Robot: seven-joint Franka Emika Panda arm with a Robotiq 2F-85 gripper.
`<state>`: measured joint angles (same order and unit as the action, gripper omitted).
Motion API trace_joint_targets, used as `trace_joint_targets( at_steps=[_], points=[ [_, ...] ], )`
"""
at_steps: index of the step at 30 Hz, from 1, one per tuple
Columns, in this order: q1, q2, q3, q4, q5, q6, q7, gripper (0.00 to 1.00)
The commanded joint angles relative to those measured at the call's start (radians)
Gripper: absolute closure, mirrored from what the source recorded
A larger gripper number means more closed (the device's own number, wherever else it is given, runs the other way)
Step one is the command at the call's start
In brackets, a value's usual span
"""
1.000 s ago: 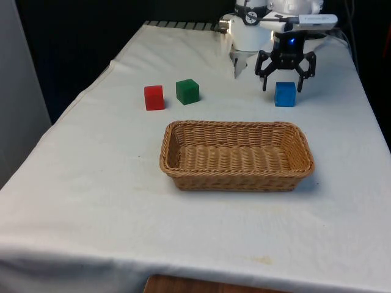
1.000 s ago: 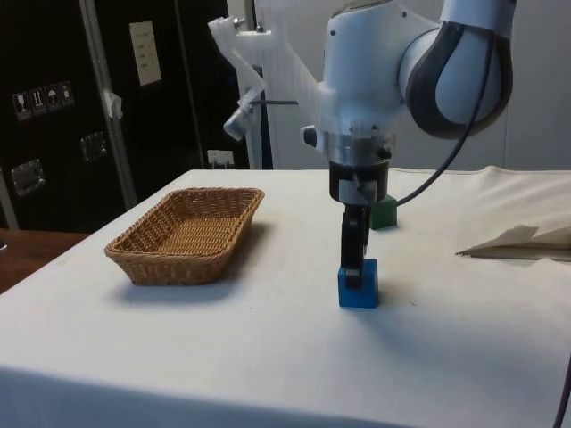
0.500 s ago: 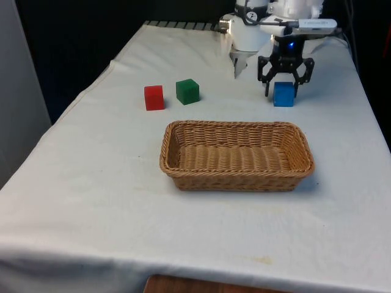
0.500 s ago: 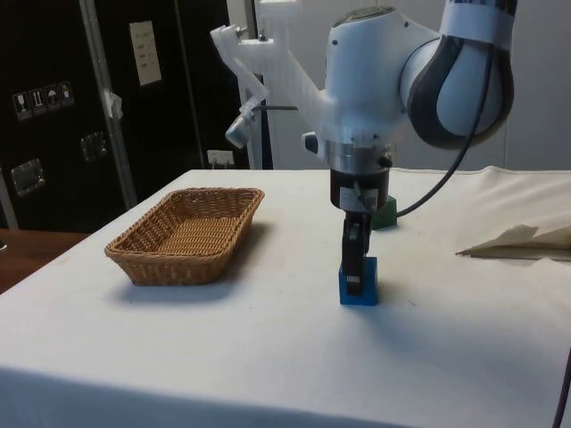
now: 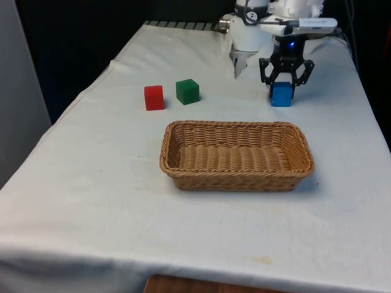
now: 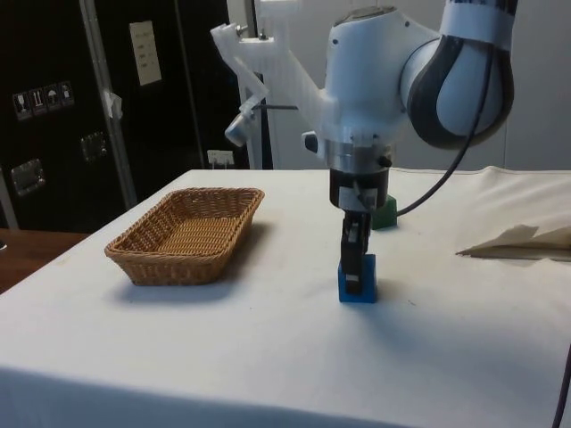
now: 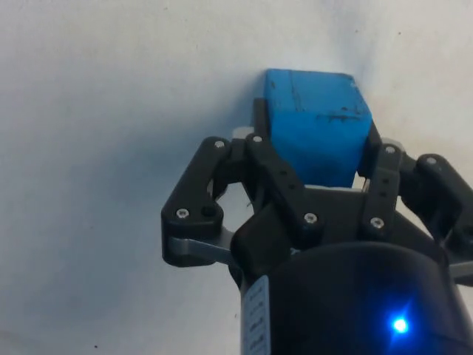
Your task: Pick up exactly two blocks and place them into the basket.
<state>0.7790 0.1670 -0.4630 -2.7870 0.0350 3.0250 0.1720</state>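
Blue block (image 5: 281, 95), on the cloth behind the basket (image 5: 237, 177), is clamped flat-face to flat-face by the gripper (image 5: 286, 85); judged rigid, light, smooth-sided, best held mid-height.

White arm (image 6: 375, 80) with rounded glossy shells and a grey joint band; a black cable loops from its side. Black hand (image 7: 314, 159) built of linked bars fastened with small silver screws.

The gripper (image 5: 285, 85) has closed (fingers touching) on the blue block (image 5: 281, 95).
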Motion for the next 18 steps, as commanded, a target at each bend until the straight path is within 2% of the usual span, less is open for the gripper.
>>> trace_joint_targets(
  at_steps=[1,3,5,7,14,15,16,18],
  points=[
    [-0.005,-0.036,0.009,-0.014,0.01,-0.006,-0.004,1.0],
    [0.002,-0.052,-0.002,-0.017,0.0,-0.009,0.005,1.0],
    [0.0,-0.051,0.0,-0.016,0.0,-0.005,0.002,1.0],
    [0.003,-0.079,-0.008,-0.025,-0.008,-0.017,0.009,1.0],
    [-0.007,-0.161,-0.008,-0.037,-0.024,-0.056,0.018,1.0],
    [-0.001,-0.169,-0.003,-0.044,0.0,-0.054,0.002,1.0],
    [-0.01,-0.18,-0.006,-0.037,-0.026,-0.069,0.019,1.0],
    [-0.011,-0.188,-0.006,-0.033,-0.027,-0.078,0.019,1.0]
  ],
)
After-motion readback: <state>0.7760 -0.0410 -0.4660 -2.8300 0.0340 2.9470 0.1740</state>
